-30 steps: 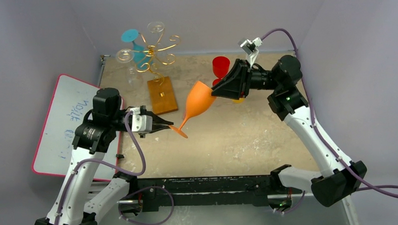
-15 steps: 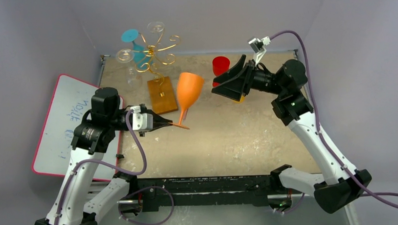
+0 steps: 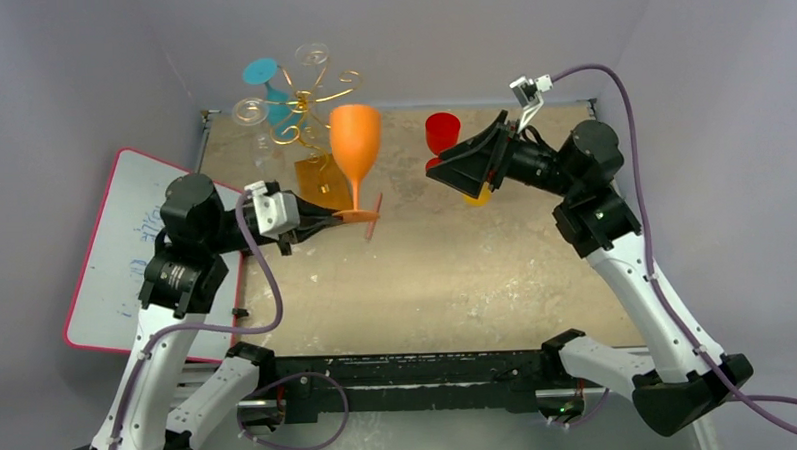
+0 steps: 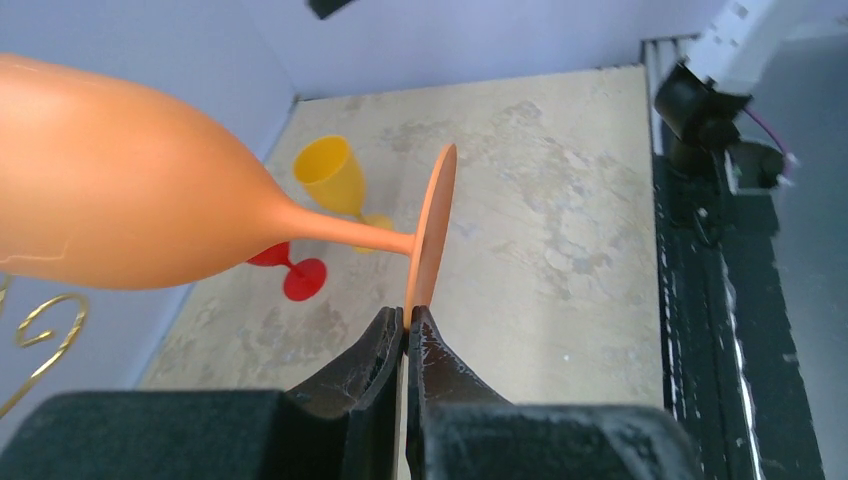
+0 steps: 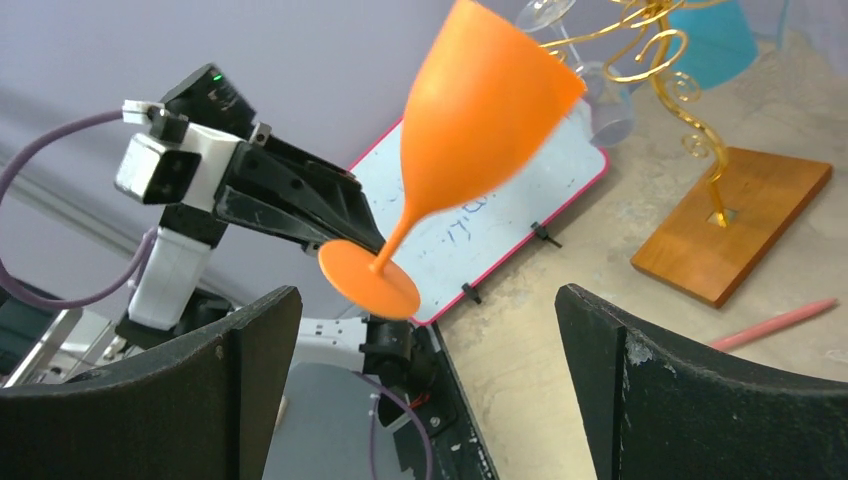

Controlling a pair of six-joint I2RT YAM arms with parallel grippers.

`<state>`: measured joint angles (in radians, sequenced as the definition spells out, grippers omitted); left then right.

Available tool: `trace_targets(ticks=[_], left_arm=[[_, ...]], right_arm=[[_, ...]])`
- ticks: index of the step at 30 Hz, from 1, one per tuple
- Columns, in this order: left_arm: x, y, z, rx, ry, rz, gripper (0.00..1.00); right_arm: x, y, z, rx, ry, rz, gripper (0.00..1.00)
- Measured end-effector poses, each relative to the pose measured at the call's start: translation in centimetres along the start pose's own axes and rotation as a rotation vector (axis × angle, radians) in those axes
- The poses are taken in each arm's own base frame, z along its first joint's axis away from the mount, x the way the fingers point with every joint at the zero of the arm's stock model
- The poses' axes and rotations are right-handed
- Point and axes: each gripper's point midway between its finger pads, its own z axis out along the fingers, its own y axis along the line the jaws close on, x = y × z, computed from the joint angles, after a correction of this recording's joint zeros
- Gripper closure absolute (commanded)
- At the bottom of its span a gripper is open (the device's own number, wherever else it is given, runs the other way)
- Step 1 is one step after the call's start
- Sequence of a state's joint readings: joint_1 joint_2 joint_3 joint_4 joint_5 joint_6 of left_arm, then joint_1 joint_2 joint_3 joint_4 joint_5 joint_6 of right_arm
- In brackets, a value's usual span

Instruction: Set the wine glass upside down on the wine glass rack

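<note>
While its bowl masks part of the rack (image 3: 306, 113), one wine glass (image 3: 356, 141): foot pinched by left gripper (image 4: 407, 320); right gripper (image 5: 428, 295) agape, empty.

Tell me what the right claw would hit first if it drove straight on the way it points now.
Most likely the orange wine glass: its wrist view shows it between the open fingers of the right claw, held by its foot in the left claw. Depth is hard to judge.

Your left gripper (image 3: 346, 217) is pinched tight on the foot of the wine glass (image 3: 355, 136), with its wrist stretched level toward the right. Your right gripper (image 3: 450, 161) faces it from across, fingers spread wide and holding nothing.
</note>
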<state>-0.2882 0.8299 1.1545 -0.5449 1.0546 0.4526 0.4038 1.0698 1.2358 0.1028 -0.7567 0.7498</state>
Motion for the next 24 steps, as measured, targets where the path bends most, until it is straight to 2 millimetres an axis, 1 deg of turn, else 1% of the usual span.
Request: trace_targets(ticks=[6,7,10,13,17,18,22,24], left_arm=[[-3.8,3.2,-0.6,-0.216,-0.124,-0.107,1.00],[-4.6,3.9,-0.8,-0.255,-0.157,-0.141,1.00],[-6.5,5.3,-1.4,-0.349,-0.236,-0.233,1.00],[-7.8,6.3,-2.2,-0.435,-0.312,-0.339,1.00],[-8.4,7.5,-3.3,-0.543,-0.382,-0.510,1.00],[-8.4,7.9,-3.6,-0.579,-0.391,-0.577,1.00],[-9.0,8.7,-4.8,-0.672,-0.417,-0.761,1.00],[-9.0,8.9,-5.2,-0.710,-0.425,-0.849,1.00]], right_arm=[[-0.9,0.1,-0.6,0.046,-0.041,-0.033,0.00],[-0.9,0.1,-0.6,0.052,-0.042,-0.034,0.00],[-0.9,-0.4,-0.7,0.078,-0.044,-0.036,0.00],[-0.8,-1.1,-0.8,0.111,-0.042,-0.032,0.00],[-0.6,-1.5,-0.7,0.127,-0.037,-0.031,0.00],[-0.6,-1.6,-0.7,0.130,-0.036,-0.030,0.00],[-0.6,-2.2,-0.6,0.149,-0.039,-0.033,0.00],[-0.5,-2.5,-0.6,0.158,-0.037,-0.036,0.00]])
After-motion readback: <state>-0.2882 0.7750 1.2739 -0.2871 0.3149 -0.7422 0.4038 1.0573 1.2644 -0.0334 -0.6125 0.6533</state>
